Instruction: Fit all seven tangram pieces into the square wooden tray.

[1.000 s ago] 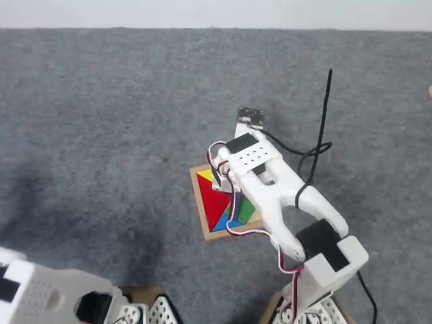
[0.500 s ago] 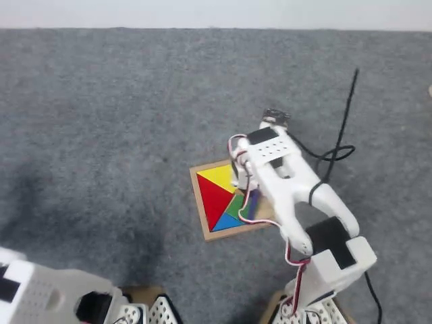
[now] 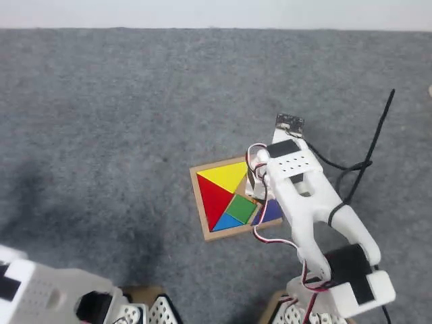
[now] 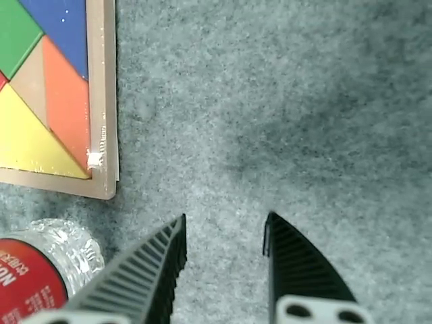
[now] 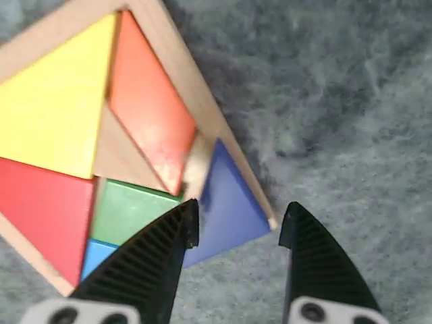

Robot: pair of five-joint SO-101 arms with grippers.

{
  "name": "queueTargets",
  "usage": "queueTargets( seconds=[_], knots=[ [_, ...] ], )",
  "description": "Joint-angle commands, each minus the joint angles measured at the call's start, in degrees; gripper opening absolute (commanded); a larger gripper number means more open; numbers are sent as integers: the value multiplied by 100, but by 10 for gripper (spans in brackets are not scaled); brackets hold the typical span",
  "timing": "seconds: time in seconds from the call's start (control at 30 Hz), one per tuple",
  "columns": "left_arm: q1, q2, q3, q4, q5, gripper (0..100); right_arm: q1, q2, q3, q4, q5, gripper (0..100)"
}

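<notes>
The wooden tray [image 3: 198, 202] sits on the grey table [image 3: 101, 121], nearly full. The blue triangle [image 5: 226, 202] lies across its rim, not flat. So the right gripper [image 5: 237, 214] hangs over it, fingers spread and empty, likely to push it in. The left gripper [image 4: 225, 226] waits beside another tray, fingers spread too.

Wooden tray [image 3: 198, 196], coloured pieces [image 3: 226, 177] inside, blue triangle [image 5: 226, 202] at rim
</notes>
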Motion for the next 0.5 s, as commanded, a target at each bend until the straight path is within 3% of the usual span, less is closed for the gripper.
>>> queueTargets(
  seconds=[0.0,0.3,0.47],
  knots=[
    [26,-53,-48,-70,-79,192,154,-268,-35,-101,123,195],
    [18,-53,-31,-70,-79,192,637,-268,53,40,158,196],
    [18,-62,-31,-70,-79,192,760,-268,343,13,580,195]
  ],
)
